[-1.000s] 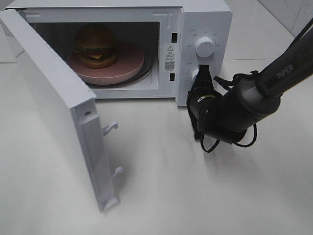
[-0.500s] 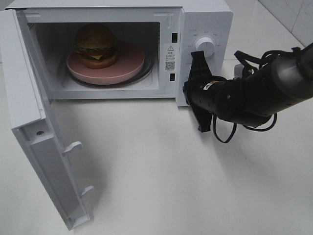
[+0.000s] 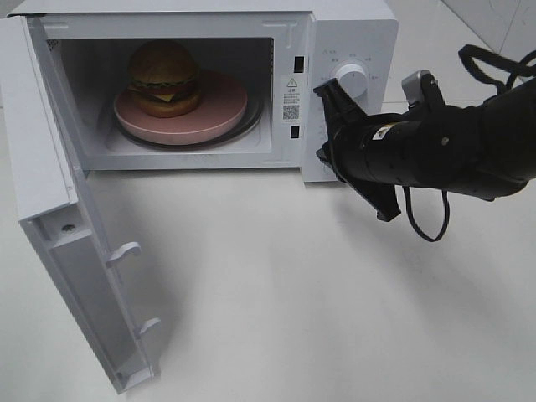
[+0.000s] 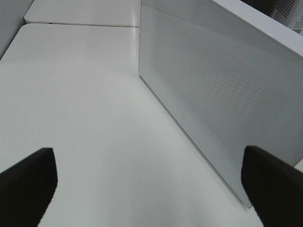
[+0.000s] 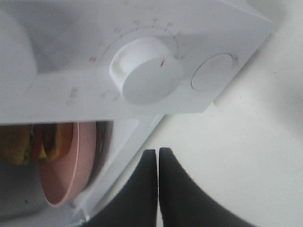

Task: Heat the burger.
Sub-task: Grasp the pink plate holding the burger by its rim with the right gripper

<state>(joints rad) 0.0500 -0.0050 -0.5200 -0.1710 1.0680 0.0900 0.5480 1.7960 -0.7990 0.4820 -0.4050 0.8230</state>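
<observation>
One burger (image 3: 163, 77) sat on the pink plate (image 3: 222, 113) inside the microwave (image 3: 373, 50), whose door (image 3: 42, 151) stood wide open. The right jaws were closed near the knob (image 3: 350, 80); the left jaws were open and empty beside the door. Probably the door needed a steady push until fully shut before turning anything.

Exterior view: white box-shaped microwave oven (image 3: 352, 33) is cut along its top by the picture edge. The black right arm (image 3: 435, 155) covers its lower control panel, and the panel print is too small to read. Right wrist view: golden-bun burger (image 5: 23, 142) inside the microwave is blurred and edge-cut. Left wrist view, beside the microwave: left gripper (image 4: 147, 158) shows only two dark finger ends (image 4: 26, 187).
</observation>
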